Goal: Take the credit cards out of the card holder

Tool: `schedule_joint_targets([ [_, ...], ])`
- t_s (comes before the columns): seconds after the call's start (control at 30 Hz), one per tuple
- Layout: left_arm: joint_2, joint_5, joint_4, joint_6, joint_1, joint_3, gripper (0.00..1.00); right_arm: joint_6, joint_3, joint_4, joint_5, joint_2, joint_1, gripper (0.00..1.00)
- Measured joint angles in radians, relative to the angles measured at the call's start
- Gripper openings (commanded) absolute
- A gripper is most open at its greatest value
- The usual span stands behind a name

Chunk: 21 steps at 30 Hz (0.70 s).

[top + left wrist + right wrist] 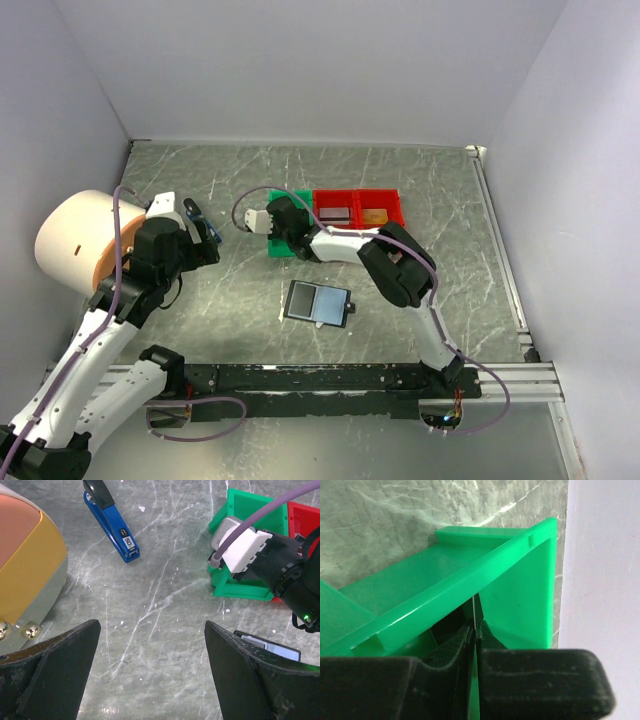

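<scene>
The card holder (318, 302) lies open on the table in the middle, black with pale sleeves; its corner (270, 649) shows past my left finger. My right gripper (280, 232) reaches into the green bin (283, 197). In the right wrist view its jaws (476, 625) are shut on a thin credit card (475, 611) seen edge-on, down inside the bin. A dark card (333, 213) and an orange-gold card (375, 215) lie in the red bins. My left gripper (151, 625) is open over bare table, with nothing between its fingers.
A blue and black stick-shaped object (112, 525) lies on the table ahead of the left gripper. A big cream and orange drum (75, 240) sits at the left arm. The red bins (360, 207) stand beside the green bin. White walls enclose the table.
</scene>
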<state>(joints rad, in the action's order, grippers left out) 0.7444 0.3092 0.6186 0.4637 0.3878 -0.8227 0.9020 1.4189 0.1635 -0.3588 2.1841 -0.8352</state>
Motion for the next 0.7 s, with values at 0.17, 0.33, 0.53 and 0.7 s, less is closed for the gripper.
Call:
schedule_joint_targets([
  [0.17, 0.004, -0.004, 0.000, 0.000, 0.000, 0.000, 0.97, 0.010, 0.008, -0.004, 0.012, 0.003, 0.008, 0.20],
  [0.33, 0.006, -0.010, 0.000, -0.001, -0.001, 0.000, 0.96, -0.003, 0.016, -0.020, 0.041, 0.002, 0.019, 0.21],
  [0.53, 0.013, -0.022, 0.000, -0.001, -0.002, 0.000, 0.96, -0.008, 0.016, -0.035, 0.054, 0.001, 0.024, 0.22],
  [0.7, 0.016, -0.025, -0.001, -0.003, -0.002, 0.000, 0.96, -0.018, 0.021, -0.046, 0.054, -0.002, 0.029, 0.36],
])
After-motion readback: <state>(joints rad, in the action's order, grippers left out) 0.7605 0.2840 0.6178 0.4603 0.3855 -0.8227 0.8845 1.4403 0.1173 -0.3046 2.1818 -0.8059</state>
